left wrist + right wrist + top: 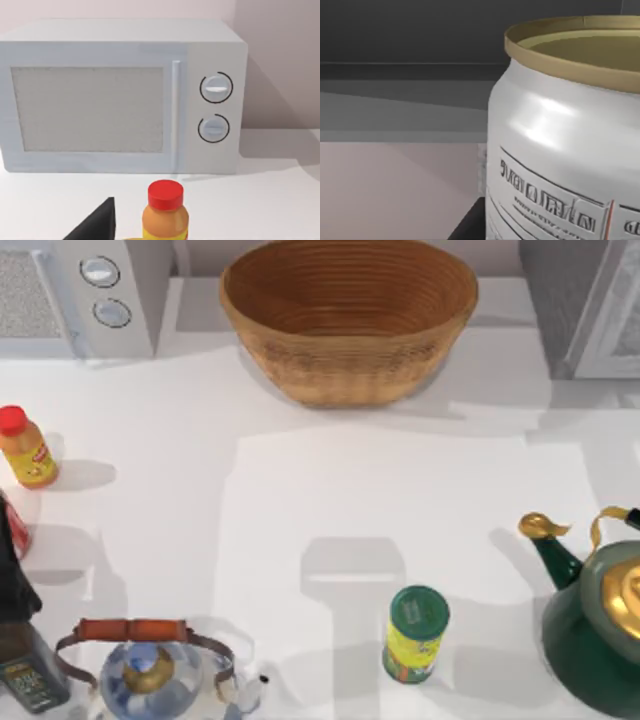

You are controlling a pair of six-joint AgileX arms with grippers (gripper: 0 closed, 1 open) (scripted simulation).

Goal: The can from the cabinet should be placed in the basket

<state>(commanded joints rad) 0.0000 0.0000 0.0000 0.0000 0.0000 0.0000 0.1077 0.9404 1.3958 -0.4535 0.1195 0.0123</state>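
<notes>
The right gripper's jaws cannot be judged from these pictures: whether they are released, clenched or grasping the can cannot be told. In the right wrist view the can (565, 130) is seen very close to that camera, white with printed lines, a thin red stroke and a pale gold rim, standing upright. Behind it a dark recess and grey surfaces are seen (taken to be the inside of the cabinet), so the can is judged to be in the cabinet and not yet carried out.

A dark wedge is seen at the lower edge of the left wrist view, probably part of the left gripper (95, 225); its jaws cannot be told either. That camera is faced toward the microwave (120, 95) with its 2 knobs, and an orange bottle (165, 212) with a red cap is seen just in front.

From above, the basket (345, 360) is seen at the far middle of the table (380, 500), and nothing is seen inside it. The cabinet (560, 310) is placed at the far right, near the basket but apart from it. Nearer the front edge a yellow-green canister (415, 633), a green kettle (590, 625) and a glass kettle (150, 675) are set well apart.

Nothing of the task is judged done beyond the approach: the lift out, the carry to the basket and the release are all left.
</notes>
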